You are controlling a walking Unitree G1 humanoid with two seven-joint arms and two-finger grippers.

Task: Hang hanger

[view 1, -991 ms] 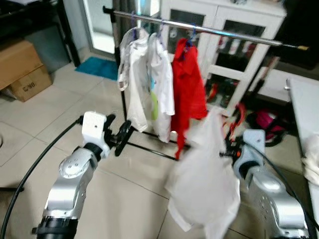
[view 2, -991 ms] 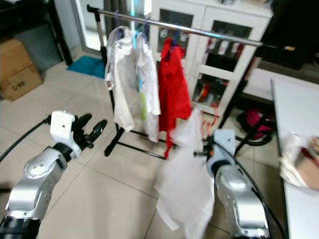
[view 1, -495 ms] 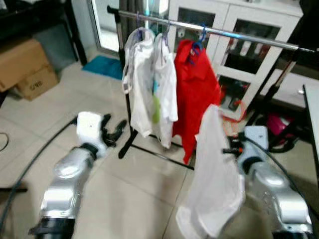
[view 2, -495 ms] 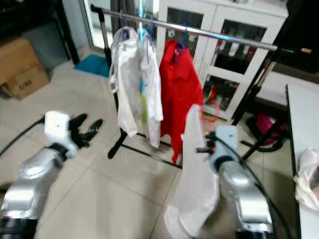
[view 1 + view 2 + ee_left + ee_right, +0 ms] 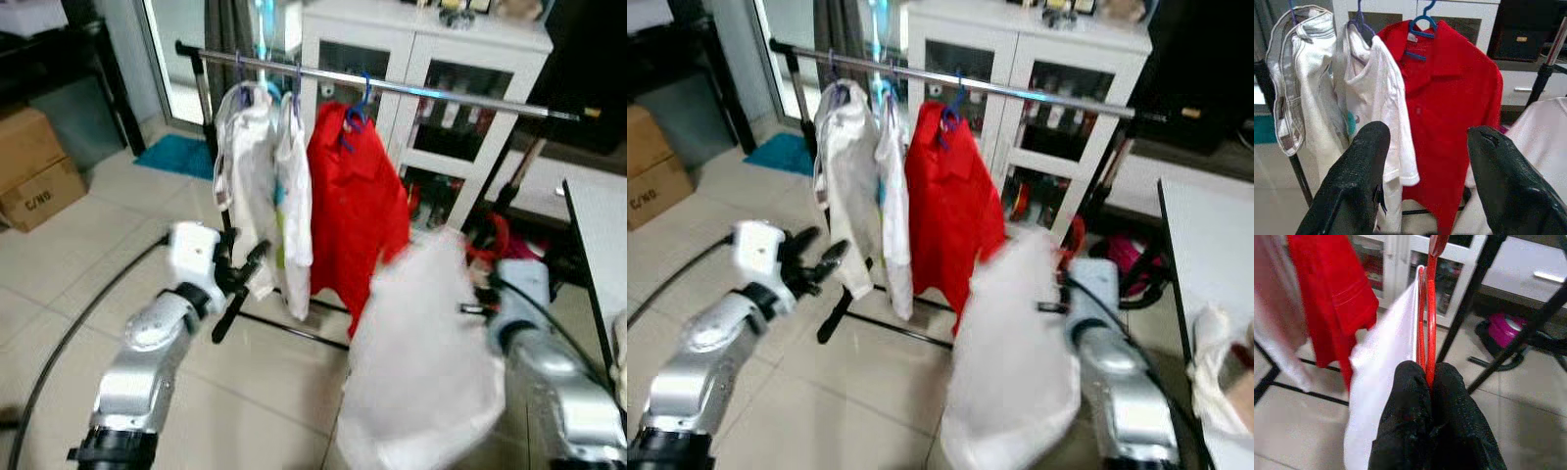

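Left of the clothes rail (image 5: pixel 411 88), cardboard boxes (image 5: pixel 34 166) sat on the floor, and the left end effector (image 5: pixel 240 279) hovered spread and empty in front of the two white garments (image 5: pixel 260 186) hanging beside a red shirt (image 5: pixel 353 211). Right of the shirt, the right end effector (image 5: pixel 1430 382) was pressed together on a red hanger (image 5: pixel 1429 308) carrying a white shirt (image 5: pixel 421 362), low under the rail. That shirt was motion-blurred and hid most of the hanger; a table (image 5: pixel 600 225) edge was cut off at far right.

Glossy red plastic hanger (image 5: pixel 1429 308) (white cloth shirt (image 5: pixel 421 372)).
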